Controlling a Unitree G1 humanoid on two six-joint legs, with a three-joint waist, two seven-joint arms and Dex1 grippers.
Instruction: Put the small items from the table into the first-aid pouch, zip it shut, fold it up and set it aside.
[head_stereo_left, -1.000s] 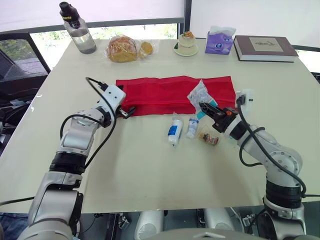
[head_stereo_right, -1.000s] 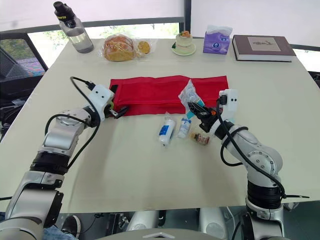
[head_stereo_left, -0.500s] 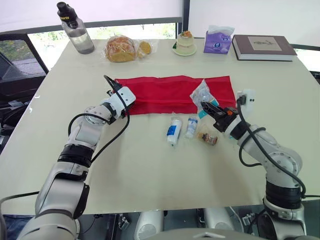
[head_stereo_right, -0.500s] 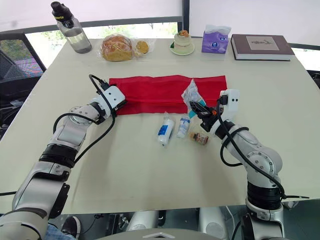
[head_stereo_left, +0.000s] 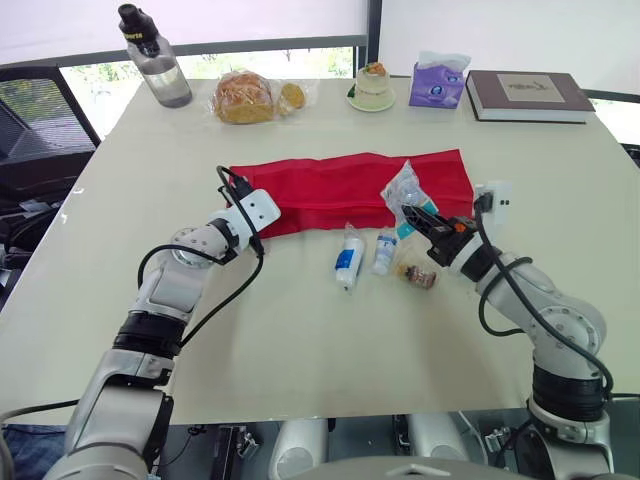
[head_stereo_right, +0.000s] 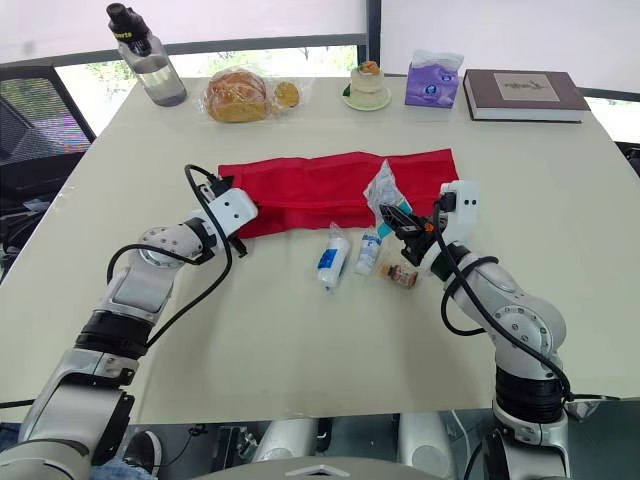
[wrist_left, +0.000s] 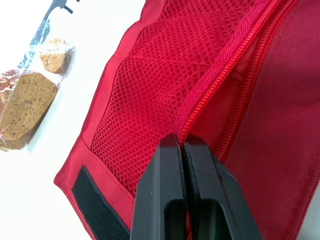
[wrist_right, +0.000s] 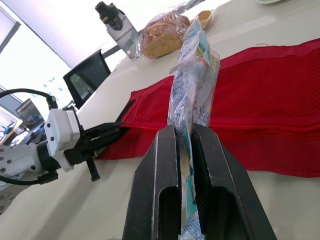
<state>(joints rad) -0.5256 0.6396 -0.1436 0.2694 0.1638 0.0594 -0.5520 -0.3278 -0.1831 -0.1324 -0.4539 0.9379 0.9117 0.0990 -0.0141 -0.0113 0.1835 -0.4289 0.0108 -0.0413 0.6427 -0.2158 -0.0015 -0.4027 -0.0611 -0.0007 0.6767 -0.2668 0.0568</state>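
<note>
The red mesh first-aid pouch (head_stereo_left: 340, 185) lies unfolded across the middle of the table. My left gripper (head_stereo_left: 265, 222) is at its left end, shut on the pouch's zipper edge (wrist_left: 200, 110), fingers (wrist_left: 167, 165) pressed together. My right gripper (head_stereo_left: 412, 215) hovers at the pouch's right part, shut on a clear plastic packet (wrist_right: 192, 75) that stands upright between its fingers. In front of the pouch lie a blue-labelled tube (head_stereo_left: 347, 260), a small white tube (head_stereo_left: 385, 252) and a small wrapped item (head_stereo_left: 417, 275).
Along the table's far edge stand a water bottle (head_stereo_left: 155, 55), bagged bread (head_stereo_left: 245, 97), a small cake on a plate (head_stereo_left: 374, 85), a purple tissue pack (head_stereo_left: 440, 82) and a book (head_stereo_left: 528, 95). A black chair (head_stereo_left: 40, 120) sits off the left side.
My left gripper moved right onto the pouch's left end and went from open to shut on its zipper edge. The right gripper keeps the packet in about the same spot.
</note>
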